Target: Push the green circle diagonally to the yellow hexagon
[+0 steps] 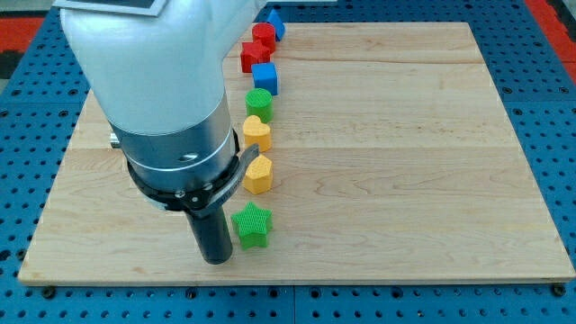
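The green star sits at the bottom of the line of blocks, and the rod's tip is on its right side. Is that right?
Not quite. The green star is at the bottom of the line, below the yellow hexagon, but my tip is on its left side in the camera view, close beside it, not on its right.

There are no words, numbers, or signs to read anywhere here. The wooden bench (405, 162) is plain, with no label or writing on it. The little blocks, like the green circle (259, 102) and the yellow hexagon (258, 174), have no letters on them, and the big gray arm (153, 99) shows no name.
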Controlling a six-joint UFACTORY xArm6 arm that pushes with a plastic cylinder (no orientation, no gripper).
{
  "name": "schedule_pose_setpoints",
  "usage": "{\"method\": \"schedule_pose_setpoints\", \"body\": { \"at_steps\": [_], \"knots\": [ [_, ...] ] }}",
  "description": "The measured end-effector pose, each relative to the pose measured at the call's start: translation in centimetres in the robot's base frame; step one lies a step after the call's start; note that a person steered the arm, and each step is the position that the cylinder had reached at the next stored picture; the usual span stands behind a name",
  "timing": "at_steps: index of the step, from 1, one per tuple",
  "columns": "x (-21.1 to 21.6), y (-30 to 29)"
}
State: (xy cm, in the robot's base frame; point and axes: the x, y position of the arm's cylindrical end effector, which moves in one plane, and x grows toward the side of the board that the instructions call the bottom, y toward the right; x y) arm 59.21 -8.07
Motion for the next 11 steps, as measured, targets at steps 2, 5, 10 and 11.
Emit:
{"method": "schedule_pose_setpoints", "body": {
  "at_steps": [2, 5, 10, 11],
  "knots": [
    [0.0, -0.7],
    [-7.8, -5.3],
    [-20.3, -1.5],
    [-21.6, 2.3]
  ]
}}
